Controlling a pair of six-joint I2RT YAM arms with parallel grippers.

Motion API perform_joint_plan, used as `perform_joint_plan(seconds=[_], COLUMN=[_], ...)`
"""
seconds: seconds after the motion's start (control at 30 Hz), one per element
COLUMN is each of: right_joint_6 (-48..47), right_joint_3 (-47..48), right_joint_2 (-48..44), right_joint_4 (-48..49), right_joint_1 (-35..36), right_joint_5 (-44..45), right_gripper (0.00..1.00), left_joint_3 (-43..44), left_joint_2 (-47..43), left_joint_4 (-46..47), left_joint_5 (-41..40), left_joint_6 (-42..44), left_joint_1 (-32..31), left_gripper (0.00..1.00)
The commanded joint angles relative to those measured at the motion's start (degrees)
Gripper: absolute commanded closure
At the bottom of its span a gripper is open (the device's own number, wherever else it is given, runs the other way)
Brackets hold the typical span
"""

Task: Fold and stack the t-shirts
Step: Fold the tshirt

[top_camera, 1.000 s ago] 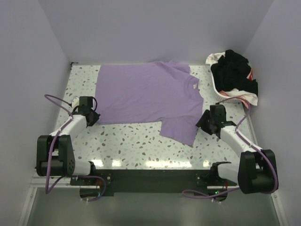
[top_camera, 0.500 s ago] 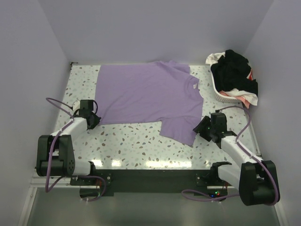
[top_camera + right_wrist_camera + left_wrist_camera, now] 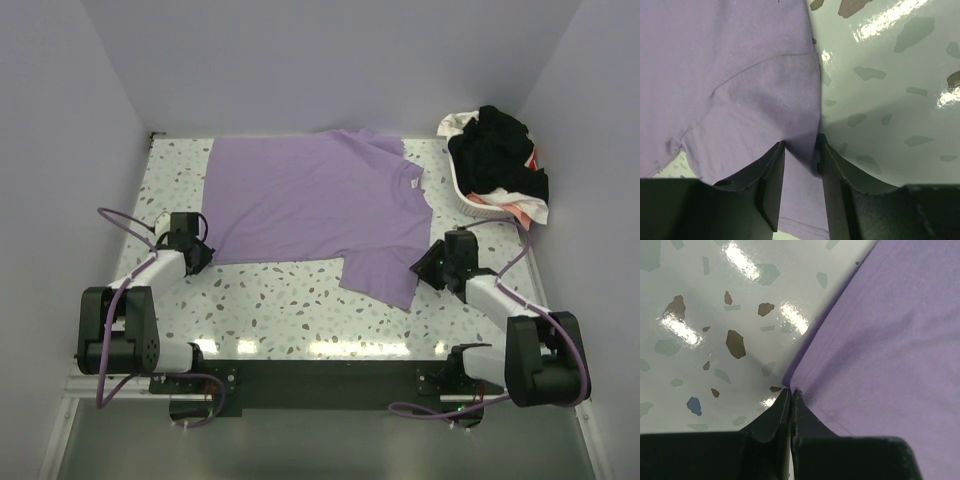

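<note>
Across the middle of the top view the lilac t-shirt lies spread flat on the table, with no fold made yet. The left gripper is closed, seemingly pinching the shirt's lower-left corner. The right gripper is half open with the sleeve edge between its jaws, not clamped. The other t-shirts sit heaped in the basket at upper right, and no stack exists.

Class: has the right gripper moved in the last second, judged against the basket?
Yes. Right gripper shifted away from the basket, toward the left, at the purple t-shirt.
</note>
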Motion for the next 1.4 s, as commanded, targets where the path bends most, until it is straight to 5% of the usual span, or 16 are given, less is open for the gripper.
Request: perform_joint_plan(seconds=[0.0,0.33,0.83,1.37], right_joint_6=[1.55,1.29,-4.52,-7.86], right_joint_3=[1.46,5.41,20.00,30.39], right_joint_2=[2.83,0.39,-17.72,-32.74], right_joint_4=[2.93,-0.13,-21.40,-39.96], right_joint_1=[-0.01,-0.01,-0.44,-0.53], right_joint_5=[0.79,1.48,5.62,6.76], right_gripper=[0.62,1.00,1.00,1.00], left_joint_3=[-0.52,0.00,5.71,13.98], left_joint_2=[-0.25,-0.34,-10.97,-33.03], left_joint_4=[3.08,3.96,-6.84,-22.85], left_joint_5=[-0.67,-1.38,-6.04,-8.76], left_joint_6=[-0.17,0.19,1.50,4.49], left_joint_1=[0.17,0.26,0.35,0.35], left_gripper=[1.00,1.00,1.00,1.00])
